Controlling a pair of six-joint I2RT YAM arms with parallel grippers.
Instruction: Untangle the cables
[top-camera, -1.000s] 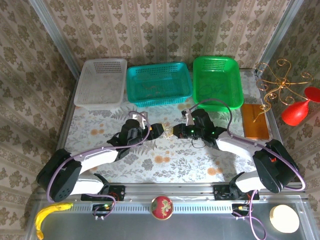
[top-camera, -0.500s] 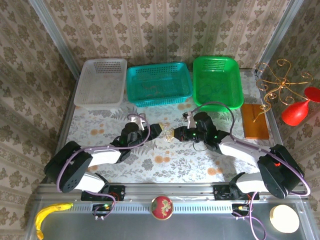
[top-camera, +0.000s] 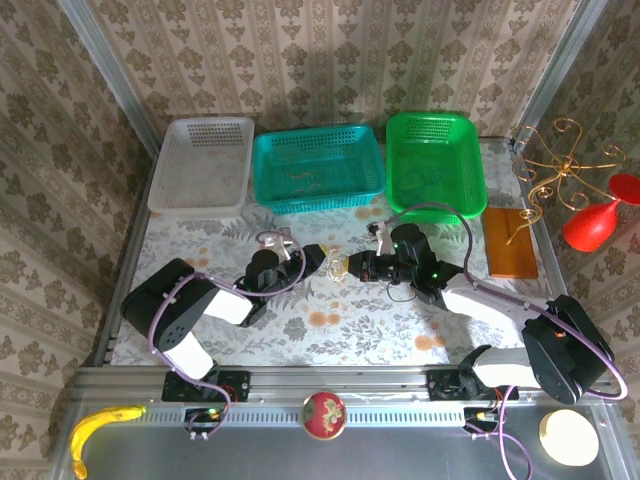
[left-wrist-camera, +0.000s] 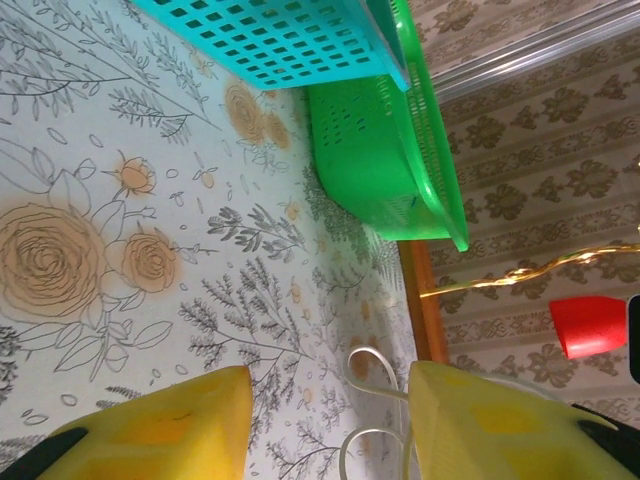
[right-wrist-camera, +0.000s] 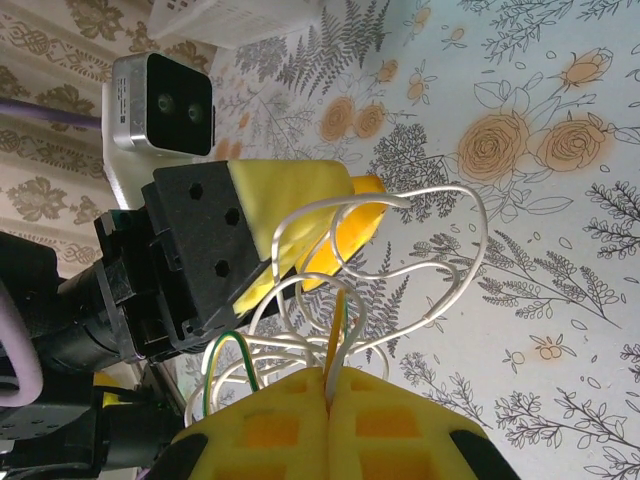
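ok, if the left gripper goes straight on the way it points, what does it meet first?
Most likely the cables: their white loops sit just ahead of the left gripper, in line with its open jaws. Just behind is the right gripper, shut on them. Depth is unclear.

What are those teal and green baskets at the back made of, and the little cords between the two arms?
The teal basket and green basket look like moulded plastic: glossy, evenly coloured, with a regular grid of holes in the walls. The cables seem to be plastic-sheathed wire: thin, smooth, holding springy loops; their cores are not visible.
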